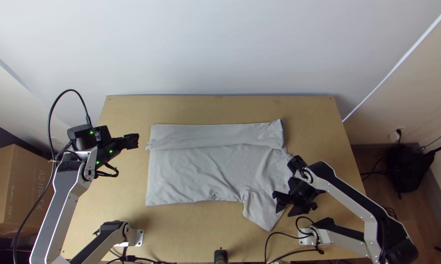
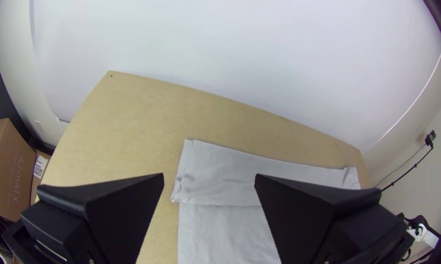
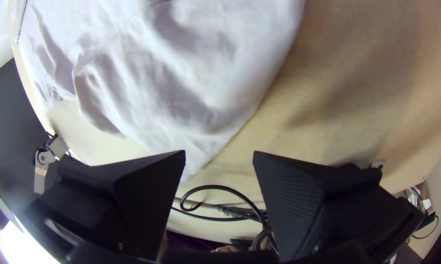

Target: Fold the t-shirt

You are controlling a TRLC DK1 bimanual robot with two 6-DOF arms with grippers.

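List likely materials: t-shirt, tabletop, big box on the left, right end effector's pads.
T-shirt: matte grey knit, probably cotton or a blend; soft wrinkles, visible seam.
Tabletop: smooth light wood, maybe plywood or MDF; faint mottling, no clear grain.
Box: matte brown cardboard; printed panels, creased edges.
Right end effector: matte black pads, rubber or plastic; finely textured.

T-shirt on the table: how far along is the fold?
Done: the t-shirt's far side looks folded over in a long band. In hand: nothing; the right gripper is open by the sleeve jutting toward the near edge, the left gripper open, off the shirt. Left, probably: that sleeve, the near side, then closing folds.
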